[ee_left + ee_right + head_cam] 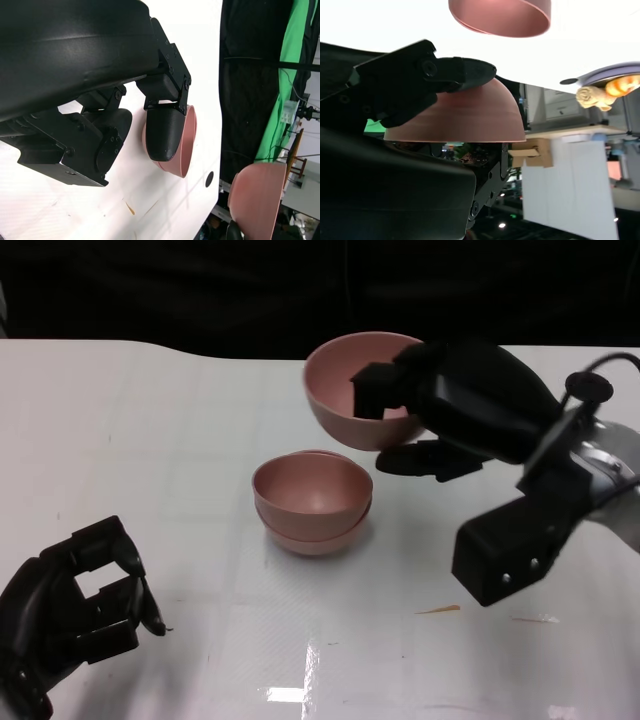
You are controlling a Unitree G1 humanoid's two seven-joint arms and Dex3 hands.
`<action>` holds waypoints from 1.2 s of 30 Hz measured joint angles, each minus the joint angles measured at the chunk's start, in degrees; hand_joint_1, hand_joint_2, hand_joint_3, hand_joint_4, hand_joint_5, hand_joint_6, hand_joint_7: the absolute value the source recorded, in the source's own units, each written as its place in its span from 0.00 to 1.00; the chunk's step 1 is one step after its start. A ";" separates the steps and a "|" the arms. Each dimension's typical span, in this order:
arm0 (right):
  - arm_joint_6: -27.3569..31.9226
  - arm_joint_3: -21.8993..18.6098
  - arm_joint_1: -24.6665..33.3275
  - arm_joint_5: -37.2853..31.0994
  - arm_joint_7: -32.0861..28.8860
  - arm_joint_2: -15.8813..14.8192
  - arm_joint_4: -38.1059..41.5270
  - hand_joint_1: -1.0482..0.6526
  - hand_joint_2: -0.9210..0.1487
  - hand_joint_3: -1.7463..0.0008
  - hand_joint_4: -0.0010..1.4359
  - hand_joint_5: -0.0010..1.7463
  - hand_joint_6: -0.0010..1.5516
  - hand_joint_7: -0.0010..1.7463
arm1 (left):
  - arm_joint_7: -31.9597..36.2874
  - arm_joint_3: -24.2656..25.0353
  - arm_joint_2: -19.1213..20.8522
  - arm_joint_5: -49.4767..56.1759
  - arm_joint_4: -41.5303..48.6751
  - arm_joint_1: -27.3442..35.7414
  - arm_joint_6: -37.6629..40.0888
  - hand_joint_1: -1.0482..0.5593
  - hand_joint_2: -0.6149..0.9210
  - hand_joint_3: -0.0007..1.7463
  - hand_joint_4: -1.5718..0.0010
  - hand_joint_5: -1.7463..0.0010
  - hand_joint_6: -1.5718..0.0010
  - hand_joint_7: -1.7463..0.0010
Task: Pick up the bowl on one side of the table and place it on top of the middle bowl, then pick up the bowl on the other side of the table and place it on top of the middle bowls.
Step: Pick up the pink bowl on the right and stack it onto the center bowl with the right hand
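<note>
Two pink bowls stand nested as a stack point(312, 505) in the middle of the white table point(150, 440). My right hand point(460, 400) grips a third pink bowl point(345, 390) by its rim, lifted off the table just behind and slightly right of the stack. The right wrist view shows that held bowl point(470, 117) close under the fingers point(420, 75), with the stack point(500, 17) apart from it. My left hand point(70, 610) is low at the table's near left, fingers loosely bent and holding nothing. From the left wrist, the stack point(186, 140) shows past my fingers point(167, 130), and the held bowl point(255, 197) hangs beyond it.
A small yellow fleck point(440, 610) lies on the table right of the stack. The table's far edge meets a dark backdrop point(200, 290). A green screen point(295, 50) stands beyond the table in the left wrist view.
</note>
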 measured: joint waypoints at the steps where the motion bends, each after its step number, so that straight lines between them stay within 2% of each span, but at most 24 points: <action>1: 0.13 0.19 -0.39 -0.07 0.27 0.54 0.05 0.43 0.22 0.62 0.60 1.00 0.41 0.98 | 0.05 0.00 -0.03 0.03 -0.15 0.03 0.04 0.79 0.87 0.86 0.42 0.00 0.52 0.00; 5: 1.23 1.57 -0.73 -0.76 1.44 2.45 0.05 0.43 0.17 0.68 0.58 1.00 0.40 1.00 | 0.28 -0.03 -0.11 0.38 -0.89 0.03 0.05 0.78 0.86 0.86 0.41 0.00 0.52 0.00; 14: 0.80 4.26 -0.82 -2.72 -0.17 6.26 2.88 0.43 0.17 0.67 0.59 1.00 0.40 1.00 | 0.43 -0.12 -0.62 0.81 -0.97 0.05 0.05 0.75 0.84 0.88 0.42 0.00 0.51 0.00; 22: 1.13 5.88 -0.89 -3.44 -1.08 8.33 6.20 0.43 0.08 0.77 0.59 1.00 0.39 1.00 | 0.41 -0.15 -0.72 1.16 -1.47 0.47 -0.13 0.75 0.82 0.90 0.42 0.00 0.51 0.00; 36: 0.69 7.96 -1.66 -5.00 -5.27 10.53 13.93 0.44 0.06 0.77 0.61 1.00 0.40 1.00 | 0.79 -0.20 -0.75 1.26 -3.36 1.55 0.13 0.76 0.81 0.92 0.42 0.00 0.50 0.00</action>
